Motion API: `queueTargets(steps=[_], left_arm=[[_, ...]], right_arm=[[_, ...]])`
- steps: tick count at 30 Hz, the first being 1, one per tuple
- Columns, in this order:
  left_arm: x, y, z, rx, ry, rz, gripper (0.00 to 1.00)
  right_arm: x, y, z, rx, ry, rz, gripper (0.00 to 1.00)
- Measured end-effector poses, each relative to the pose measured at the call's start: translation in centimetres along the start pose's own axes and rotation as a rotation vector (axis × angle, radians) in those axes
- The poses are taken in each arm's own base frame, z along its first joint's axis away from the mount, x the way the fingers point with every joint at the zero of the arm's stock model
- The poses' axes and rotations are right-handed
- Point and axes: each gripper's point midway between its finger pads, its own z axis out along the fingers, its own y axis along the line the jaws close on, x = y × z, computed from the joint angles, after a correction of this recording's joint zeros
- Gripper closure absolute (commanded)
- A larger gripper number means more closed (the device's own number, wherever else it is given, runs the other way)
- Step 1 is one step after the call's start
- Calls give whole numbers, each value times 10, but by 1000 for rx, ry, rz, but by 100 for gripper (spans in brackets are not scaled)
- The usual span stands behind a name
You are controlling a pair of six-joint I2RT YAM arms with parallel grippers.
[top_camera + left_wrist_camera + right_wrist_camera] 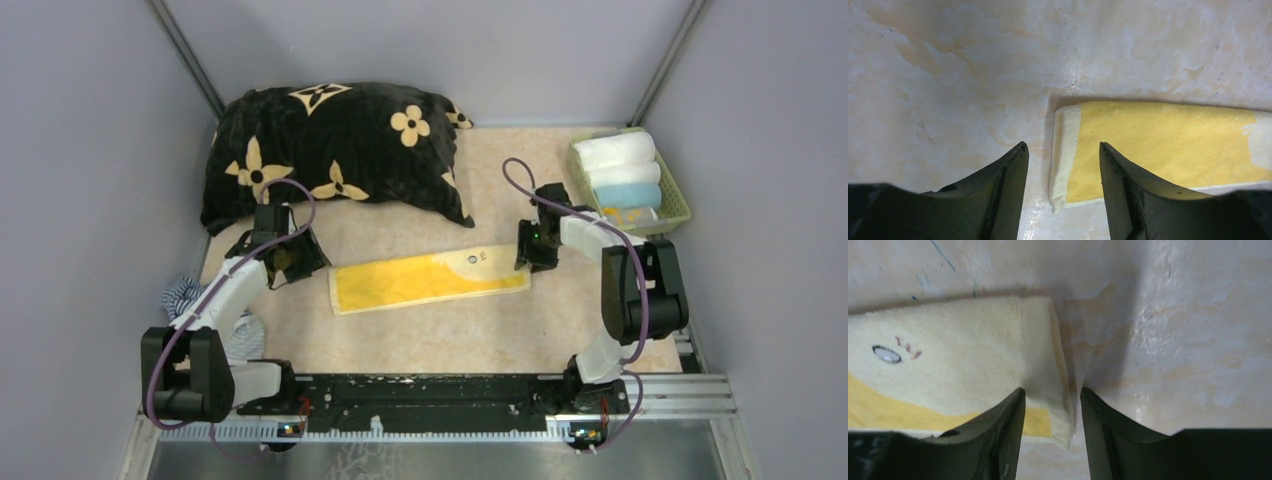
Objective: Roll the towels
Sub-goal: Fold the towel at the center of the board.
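Note:
A yellow and cream towel (430, 280) lies flat as a long folded strip in the middle of the table. My left gripper (292, 262) hovers at its left end. In the left wrist view the jaws (1063, 152) are open, with the towel's cream left edge (1068, 145) below the gap. My right gripper (528, 252) is at the towel's right end. In the right wrist view its jaws (1052, 395) are open with a narrower gap. They straddle the towel's cream right edge (1048, 365), whose near corner curls up slightly.
A green basket (682, 205) at the back right holds several rolled towels, white (625, 152) and blue (628, 196). A black flowered pillow (330, 150) lies at the back left. Striped blue cloths (185, 295) are piled by the left arm.

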Motion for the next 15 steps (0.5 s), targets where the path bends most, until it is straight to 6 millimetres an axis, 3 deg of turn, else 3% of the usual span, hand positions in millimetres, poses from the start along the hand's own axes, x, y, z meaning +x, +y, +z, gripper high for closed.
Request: queueTargets(steps=[15], left_arm=[[2,2,0,-4,10,23,40]], right_arm=[[2,-5,9,160,100,-53,71]])
